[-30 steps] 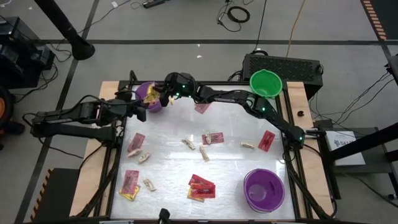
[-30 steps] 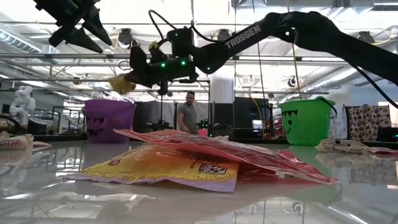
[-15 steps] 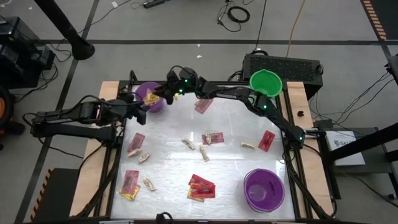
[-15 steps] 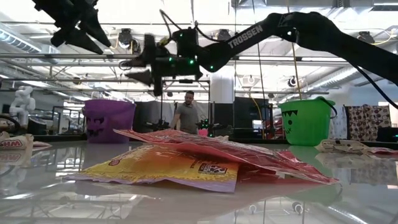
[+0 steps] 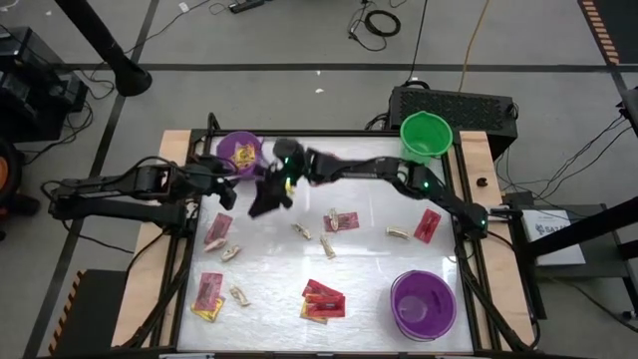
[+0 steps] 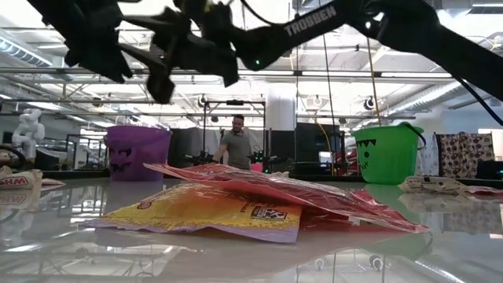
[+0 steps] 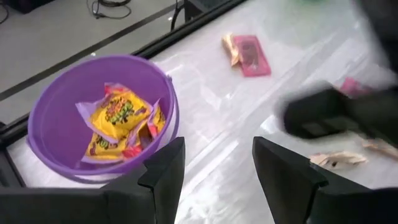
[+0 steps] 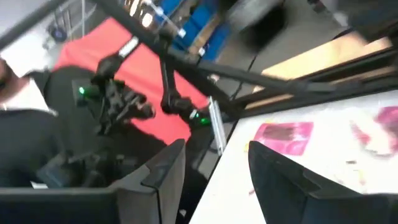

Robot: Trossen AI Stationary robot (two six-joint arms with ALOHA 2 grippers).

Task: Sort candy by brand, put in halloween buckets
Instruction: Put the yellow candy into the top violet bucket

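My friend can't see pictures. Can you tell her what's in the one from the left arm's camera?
A round purple plastic bucket holds a few yellow candy packets, just past the open left gripper. It stands on a shiny white table, where a flat pink packet and a small tan wrapped piece lie, with a blurred dark arm above.

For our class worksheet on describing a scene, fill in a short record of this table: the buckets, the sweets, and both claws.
Buckets: purple bucket at the far left corner, green bucket at the far right, second purple bucket near right.
Sorted: yellow packets lie in the far purple bucket.
Unsorted: red packets and tan sweets scattered on the table.
Left claw: open, empty, beside the far purple bucket.
Right claw: open, empty, above the table.
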